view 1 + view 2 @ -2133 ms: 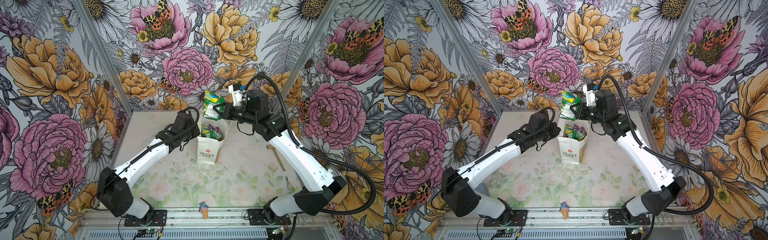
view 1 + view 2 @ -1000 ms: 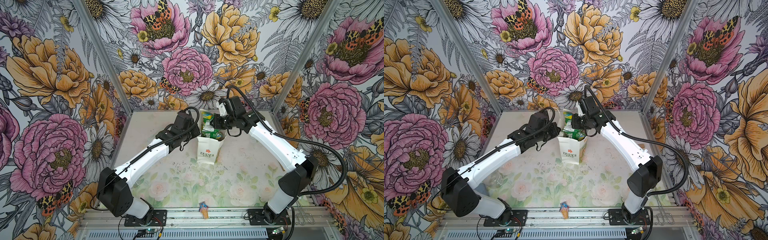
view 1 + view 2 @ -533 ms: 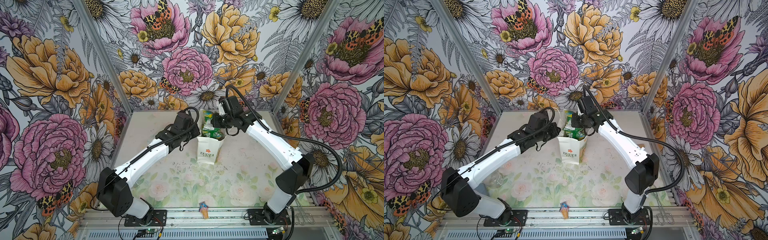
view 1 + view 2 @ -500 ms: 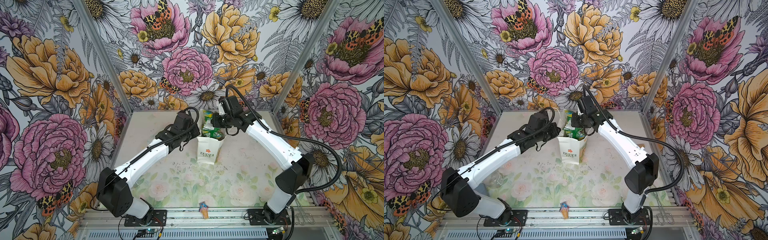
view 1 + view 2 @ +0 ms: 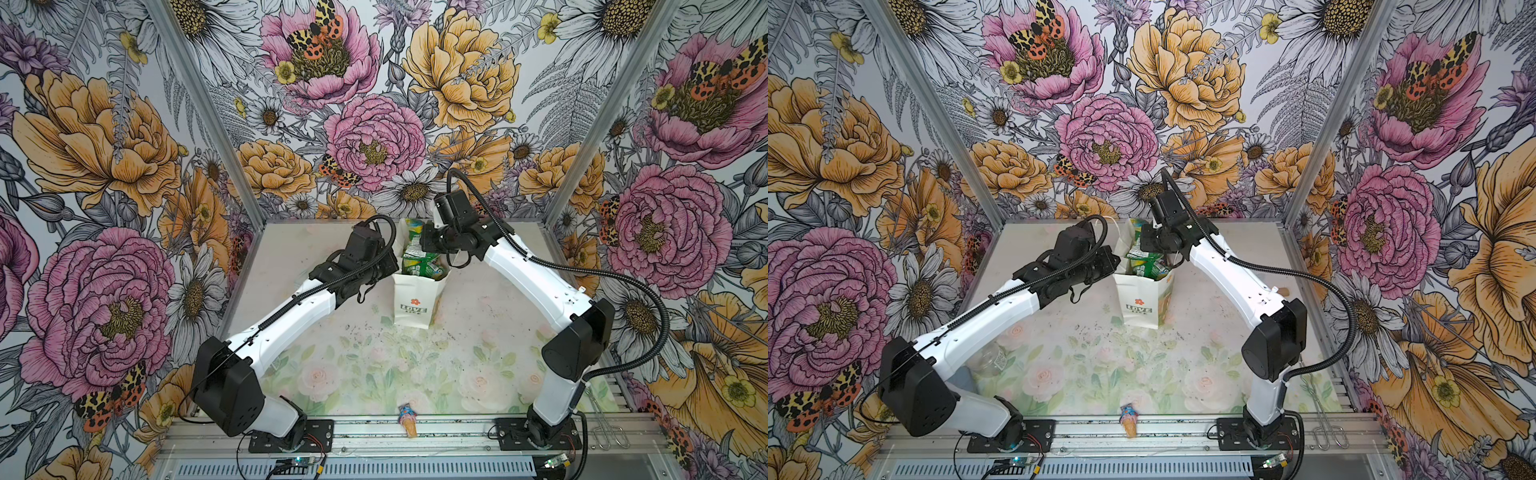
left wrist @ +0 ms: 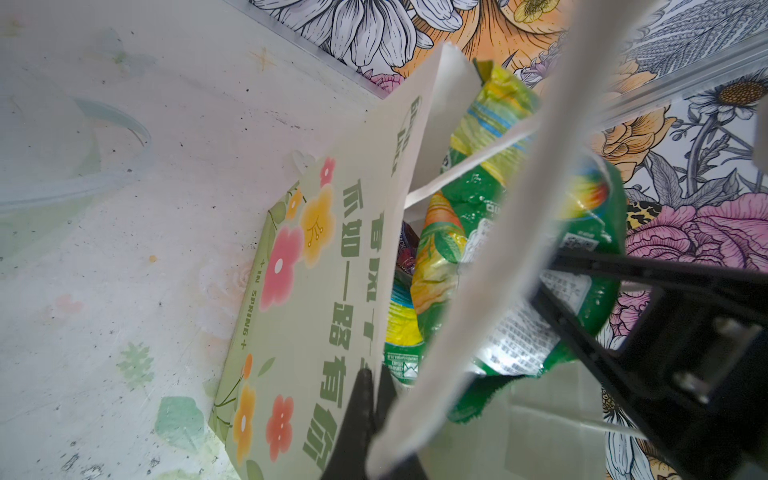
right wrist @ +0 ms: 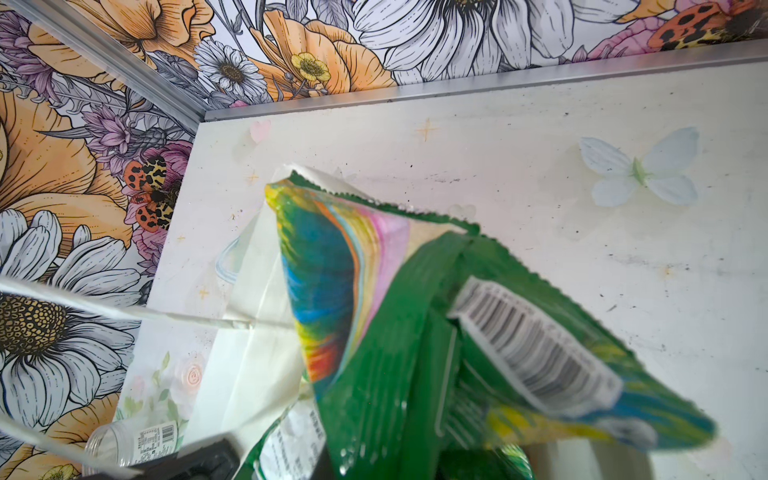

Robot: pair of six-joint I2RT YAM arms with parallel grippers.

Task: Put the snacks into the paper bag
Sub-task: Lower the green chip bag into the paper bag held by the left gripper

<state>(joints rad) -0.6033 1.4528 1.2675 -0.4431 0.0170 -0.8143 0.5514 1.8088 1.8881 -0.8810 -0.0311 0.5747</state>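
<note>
Big drawn flowers, pink and orange, cover the walls [image 5: 374,137] on every side.

The step in hand is putting a snack in. The paper bag [image 5: 413,299] stands upright on the table [image 5: 332,374], a bit past the middle toward 12 o'clock. The left gripper [image 5: 392,262] is pinched tight on the bag's top edge, at the bag's 9 o'clock side. In the left wrist view its black fingers [image 6: 363,399] squeeze the paper wall, so the mouth is held wide. The right gripper [image 5: 428,245] reaches in from 1 o'clock and is clamped on a green packet [image 5: 415,253]. That packet sits partly in the bag's mouth, on top of other packets [image 5: 426,271] inside.

Next, I think the right gripper should push down a little and let go. Then it should lift out without catching the white cord handle [image 6: 490,270]. The bag looks full, so the packet may stick out.

No other packet shows loose on the table. The table is pale, with faint painted roses, leaves and many dark specks. A toy ice-cream cone [image 5: 408,419] lies at the 6 o'clock edge. A clear jar [image 5: 988,361] lies at 8 o'clock, under the left arm.
</note>
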